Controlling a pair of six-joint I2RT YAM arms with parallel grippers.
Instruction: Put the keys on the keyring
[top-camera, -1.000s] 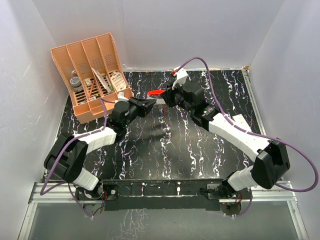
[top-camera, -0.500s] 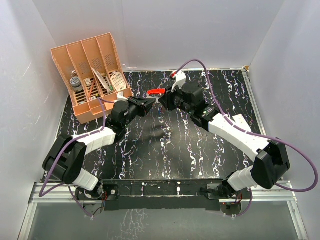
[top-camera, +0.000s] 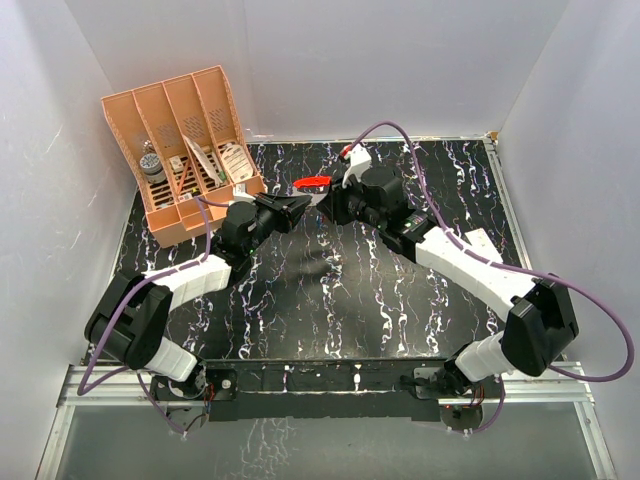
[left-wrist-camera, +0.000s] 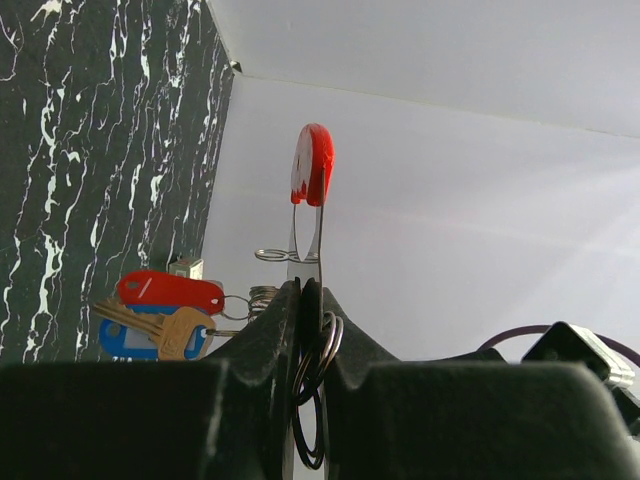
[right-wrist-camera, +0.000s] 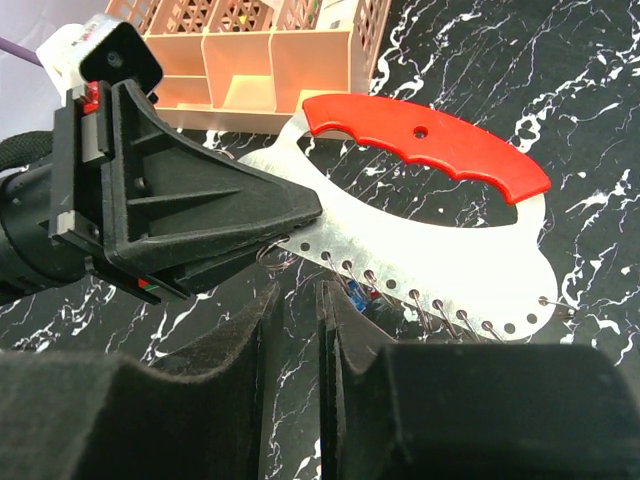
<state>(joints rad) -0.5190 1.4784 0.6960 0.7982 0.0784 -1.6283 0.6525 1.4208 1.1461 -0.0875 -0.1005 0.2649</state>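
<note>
Left gripper (left-wrist-camera: 303, 292) clamped on keyring (right-wrist-camera: 430, 235), right gripper (right-wrist-camera: 298, 292) barely parted, empty; I should lower it squarely over the keys (left-wrist-camera: 160, 320) before closing.

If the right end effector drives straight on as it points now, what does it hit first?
Most likely the pale perforated plate with the red grip, clamped in the left end effector. Its holed lower edge lies just ahead of the right end effector, though depth is hard to judge.

The organizer (top-camera: 222, 95) sits at the table's (top-camera: 340, 290) far left.
</note>
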